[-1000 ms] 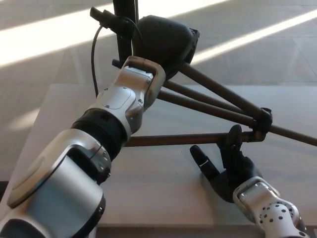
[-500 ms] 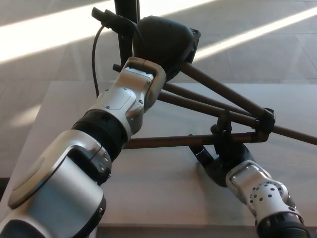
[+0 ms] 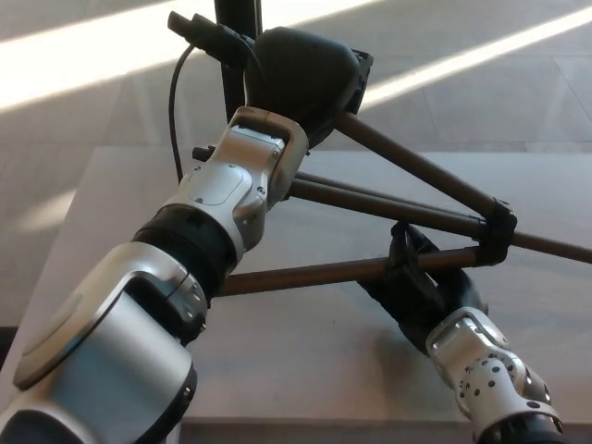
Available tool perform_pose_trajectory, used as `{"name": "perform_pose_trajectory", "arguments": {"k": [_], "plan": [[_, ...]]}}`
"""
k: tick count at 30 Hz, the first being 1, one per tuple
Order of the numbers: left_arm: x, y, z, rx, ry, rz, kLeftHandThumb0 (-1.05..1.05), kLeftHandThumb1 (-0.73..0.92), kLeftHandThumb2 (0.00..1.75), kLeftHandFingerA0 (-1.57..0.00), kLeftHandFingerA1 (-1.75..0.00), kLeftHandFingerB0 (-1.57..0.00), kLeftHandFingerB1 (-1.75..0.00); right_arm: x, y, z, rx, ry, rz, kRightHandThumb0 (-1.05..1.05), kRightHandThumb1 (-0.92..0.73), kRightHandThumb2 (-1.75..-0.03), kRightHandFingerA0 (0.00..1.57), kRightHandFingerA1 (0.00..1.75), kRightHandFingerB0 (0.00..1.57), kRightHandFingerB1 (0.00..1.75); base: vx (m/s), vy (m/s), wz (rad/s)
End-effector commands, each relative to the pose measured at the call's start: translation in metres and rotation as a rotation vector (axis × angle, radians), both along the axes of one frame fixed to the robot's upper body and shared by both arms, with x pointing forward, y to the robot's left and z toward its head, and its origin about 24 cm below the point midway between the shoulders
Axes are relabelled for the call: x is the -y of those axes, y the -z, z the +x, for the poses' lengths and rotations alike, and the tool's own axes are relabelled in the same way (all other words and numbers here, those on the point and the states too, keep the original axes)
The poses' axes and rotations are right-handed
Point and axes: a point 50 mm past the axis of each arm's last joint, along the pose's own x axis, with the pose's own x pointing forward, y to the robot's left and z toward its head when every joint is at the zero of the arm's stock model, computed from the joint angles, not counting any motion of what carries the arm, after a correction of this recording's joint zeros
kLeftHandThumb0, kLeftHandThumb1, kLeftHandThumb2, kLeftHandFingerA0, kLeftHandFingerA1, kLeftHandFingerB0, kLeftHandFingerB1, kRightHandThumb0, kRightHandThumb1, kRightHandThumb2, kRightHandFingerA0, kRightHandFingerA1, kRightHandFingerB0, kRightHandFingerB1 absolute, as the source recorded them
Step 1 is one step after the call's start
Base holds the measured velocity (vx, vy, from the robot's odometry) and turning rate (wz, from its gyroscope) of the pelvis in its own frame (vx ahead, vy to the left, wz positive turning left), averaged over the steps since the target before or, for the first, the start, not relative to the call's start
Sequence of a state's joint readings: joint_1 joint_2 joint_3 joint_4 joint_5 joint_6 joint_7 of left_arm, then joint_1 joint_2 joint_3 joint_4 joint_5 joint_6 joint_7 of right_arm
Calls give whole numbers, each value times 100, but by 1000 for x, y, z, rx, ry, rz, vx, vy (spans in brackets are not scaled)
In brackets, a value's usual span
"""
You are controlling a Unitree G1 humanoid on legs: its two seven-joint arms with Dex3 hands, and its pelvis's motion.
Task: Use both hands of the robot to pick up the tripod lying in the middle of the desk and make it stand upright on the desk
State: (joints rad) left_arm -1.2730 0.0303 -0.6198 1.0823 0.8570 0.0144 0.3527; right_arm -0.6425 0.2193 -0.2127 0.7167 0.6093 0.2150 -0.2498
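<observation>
From my head cam, the tripod [image 3: 407, 208] is up off the bench [image 3: 305, 351] at its leg end, not upright. Its long axis runs from the leg ends, up by my left hand [image 3: 301, 83], down and away to the right, so the feet point left and the head points off to the right edge. The legs are fanned out a bit: one slants down from the left hand to a black collar [image 3: 497, 231], another runs under it, and the lowest one lies nearly level just above the bench.

My left hand is wrapped over the end of one tripod leg, though the wrist hides the fingers, so I can't tell exactly how they sit. My right hand [image 3: 418, 282] has its fingers curled around the lowest leg, just left of the collar.
</observation>
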Motion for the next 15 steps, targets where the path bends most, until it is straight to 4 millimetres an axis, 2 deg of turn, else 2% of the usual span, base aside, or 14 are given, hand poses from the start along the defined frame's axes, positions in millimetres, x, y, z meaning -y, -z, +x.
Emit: {"name": "perform_pose_trajectory", "arguments": {"k": [1, 2, 3, 4, 5, 6, 7, 11, 12, 13, 14, 15], "plan": [[2, -7, -2, 58, 36, -29, -23, 57, 96, -95, -175, -76, -146, -10, -2, -5, 49, -50, -156, -66, -30, -129, 156, 150, 137, 135, 0, 0, 0], [2, -7, -2, 57, 34, -28, -23, 57, 96, -95, -175, -76, -146, -9, -2, -6, 49, -55, -176, -66, -30, -129, 156, 150, 137, 135, 0, 0, 0], [1, -6, -1, 55, 25, 1, -24, 58, 97, -95, -175, -77, -137, -7, -3, -6, 67, -72, -211, -84, -25, -143, 154, 157, 135, 139, 0, 0, 0], [0, -6, -1, 59, 26, 3, -25, 59, 92, -95, -175, -77, -136, -5, -4, -6, 85, -81, -221, -73, -29, -129, 157, 152, 136, 135, 0, 0, 0], [0, -5, -1, 47, 23, 7, -25, 59, 91, -94, -175, -76, -133, -5, -5, -6, 84, -80, -232, -79, -29, -133, 156, 153, 136, 134, 0, 0, 0], [0, -4, 0, 33, 17, 7, -26, 63, 90, -94, -175, -76, -129, -4, -6, -6, 88, -78, -245, -72, -32, -123, 157, 146, 142, 136, 0, 0, 0], [0, -4, 0, 28, 16, 6, -25, 62, 91, -94, -175, -77, -118, -3, -8, -6, 96, -76, -245, -73, -35, -119, 157, 147, 142, 137, 0, 0, 0], [2, -2, -1, 16, 17, 9, -25, 63, 90, -91, -175, -77, -118, 4, -13, -4, 114, -56, -285, -72, -35, -121, 157, 147, 144, 138, 0, 0, 0], [2, -2, 0, 8, 18, 5, -25, 64, 89, -91, -175, -76, -125, 6, -14, -4, 111, -45, -282, -72, -38, -119, 157, 146, 142, 138, 0, 0, 0], [2, -2, 0, 4, 18, 3, -25, 64, 89, -91, -175, -76, -125, 6, -15, -3, 109, -41, -281, -72, -38, -119, 157, 146, 142, 138, 0, 0, 0], [2, -2, -1, 10, 21, 5, -24, 58, 86, -93, -175, -77, -125, 12, -23, 0, 111, 8, -241, -65, -38, -120, 156, 147, 138, 135, 0, 0, 0], [2, -2, -1, 18, 23, 11, -24, 60, 85, -93, -175, -79, -118, 15, -28, 1, 136, 22, -263, -62, -39, -120, 155, 148, 133, 136, 0, 0, 0]]}}
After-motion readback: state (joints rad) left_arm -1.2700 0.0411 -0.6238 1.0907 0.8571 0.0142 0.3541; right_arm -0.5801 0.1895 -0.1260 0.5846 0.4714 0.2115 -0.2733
